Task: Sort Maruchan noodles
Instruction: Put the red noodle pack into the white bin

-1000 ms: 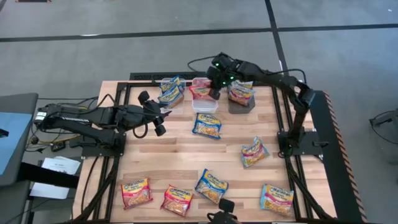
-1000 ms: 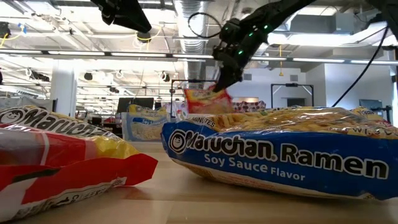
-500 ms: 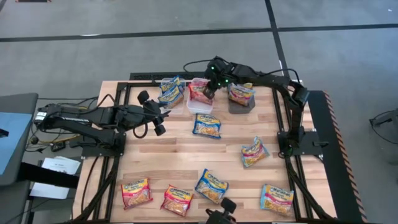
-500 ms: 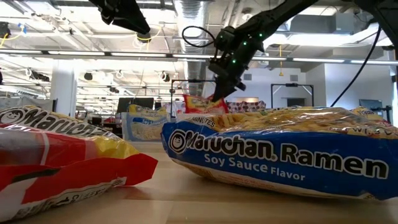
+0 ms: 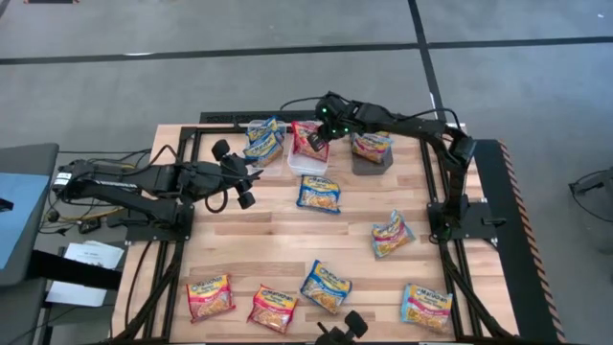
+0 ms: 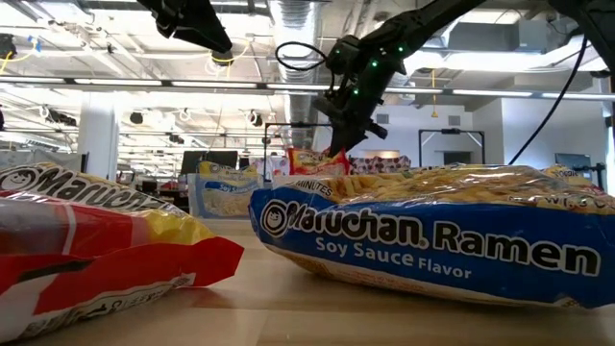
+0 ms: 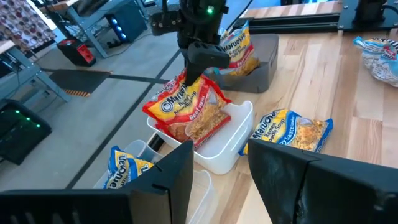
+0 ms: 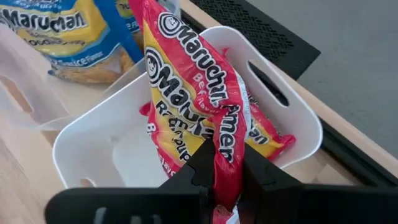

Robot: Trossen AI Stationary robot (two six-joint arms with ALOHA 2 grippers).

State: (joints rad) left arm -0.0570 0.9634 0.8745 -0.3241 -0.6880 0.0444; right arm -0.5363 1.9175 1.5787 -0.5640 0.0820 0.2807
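Note:
My right gripper [image 5: 320,136] hangs over the white bin [image 5: 313,167] at the table's far edge, shut on a red-trimmed Maruchan packet [image 7: 185,107]. A clear bin [image 5: 271,158] to its left holds blue packets [image 5: 262,140], and a dark grey bin [image 5: 372,161] to its right holds an orange one [image 5: 370,144]. Several more packets lie flat on the table: blue [image 5: 319,194], orange [image 5: 392,234], red [image 5: 211,295], red [image 5: 273,308], blue [image 5: 327,286], pink [image 5: 426,306]. My left gripper [image 5: 243,192] waits open above the table's left half, touching nothing. My right gripper pinches the red packet between its two fingers by its crimped top edge [image 8: 225,163], coming from above and pointing down. The packet hangs below the fingers, tilted, with its lower end [image 7: 200,127] down inside the white bin.
The three bins stand side by side along the far edge. Bare wood lies in the middle band of the table between the blue packet and the near row of packets. Black frame rails run along the left and right edges.
My right gripper has lowered the red packet a little over the white bin. The packet's lower end has sunk into that bin. The gripper has stayed shut.

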